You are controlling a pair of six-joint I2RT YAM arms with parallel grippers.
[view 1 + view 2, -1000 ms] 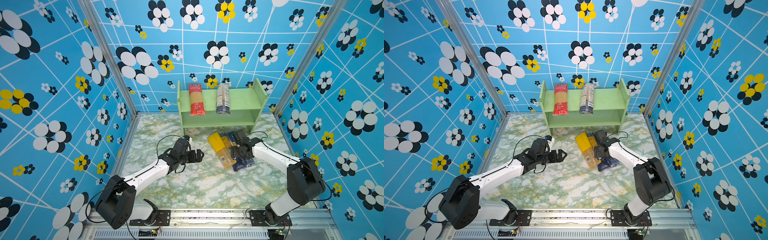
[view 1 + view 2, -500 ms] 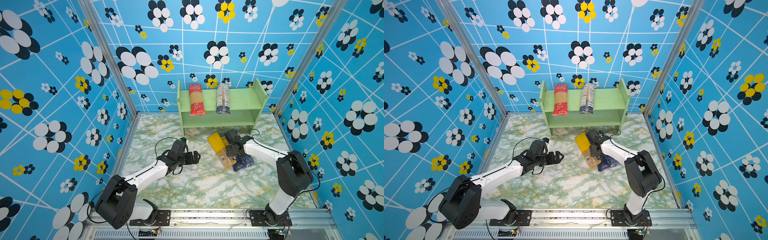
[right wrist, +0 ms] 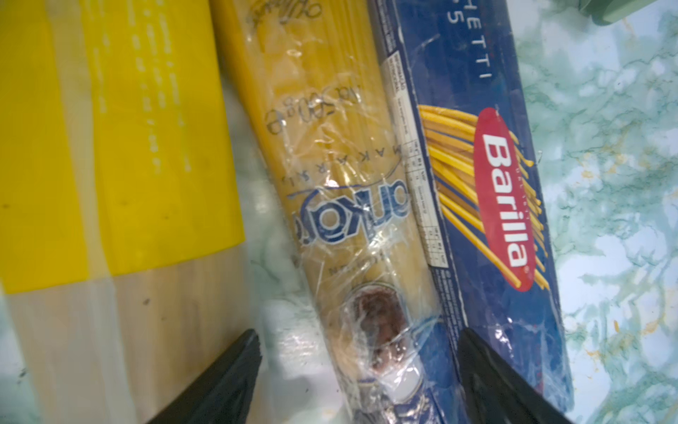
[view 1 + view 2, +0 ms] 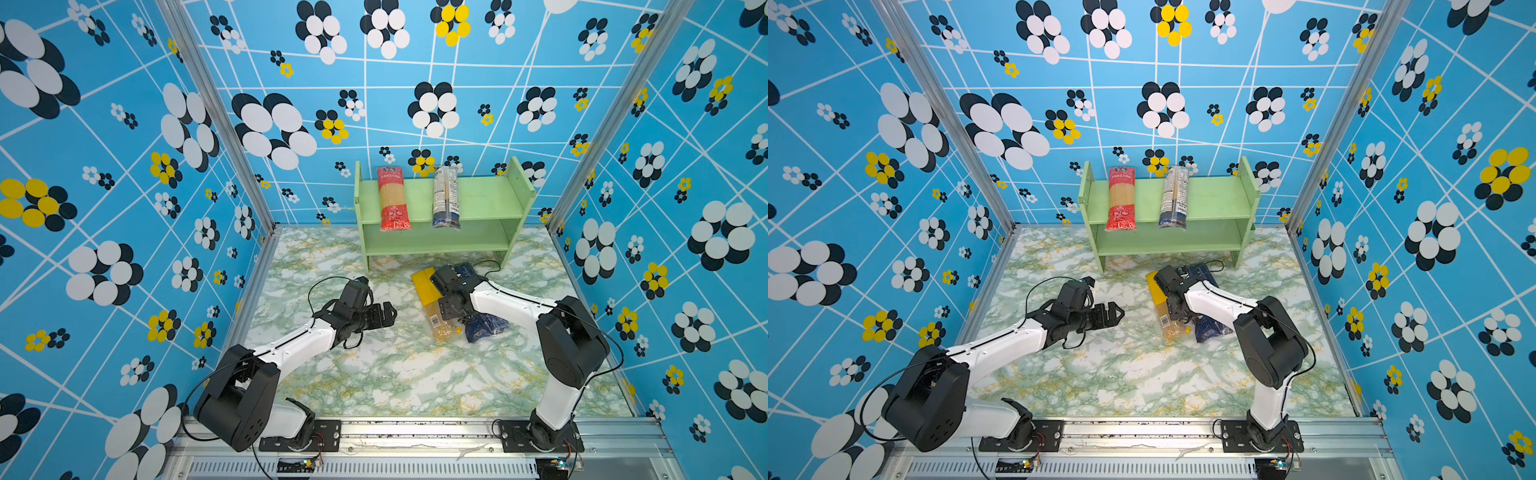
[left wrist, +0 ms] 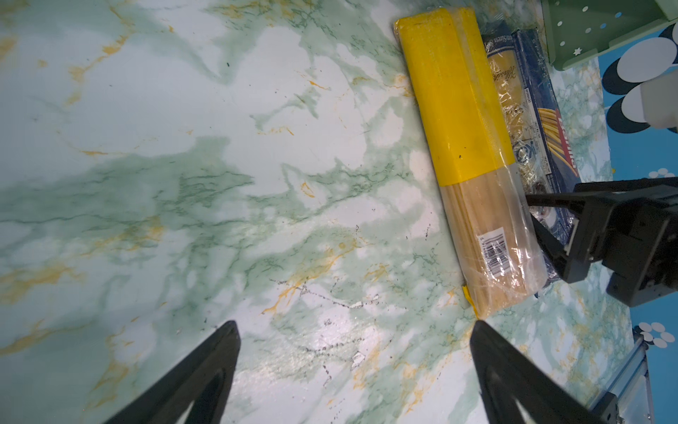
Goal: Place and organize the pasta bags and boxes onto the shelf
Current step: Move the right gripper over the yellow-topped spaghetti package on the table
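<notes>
Left arm (image 4: 291,349): stretched low across the table (image 4: 374,374) toward its middle, forearm sloped downward, wrist tilted down
Left gripper (image 4: 390,316): spread wide and empty, pointed toward the yellow bag (image 4: 424,286); seen from the left wrist, one fingertip is near that bag's clear end without touching it
Right arm (image 4: 511,301): elbow raised at the right, forearm reached left and back, wrist bent down
Right gripper (image 3: 357,336): jaws spread wide astride the blue-ended bag (image 3: 337,176); nothing is clamped, and contact cannot be told
Yellow bag: laid flat on the table in front of the shelf (image 4: 486,203), just left of the blue-ended bag
Box (image 3: 488,183): laid flat against the blue-ended bag's other side
Red bag (image 4: 392,199): laid on the shelf's top tier, front end overhanging
Clear bag (image 4: 446,198): laid on the same tier, right of the red bag and apart from it
</notes>
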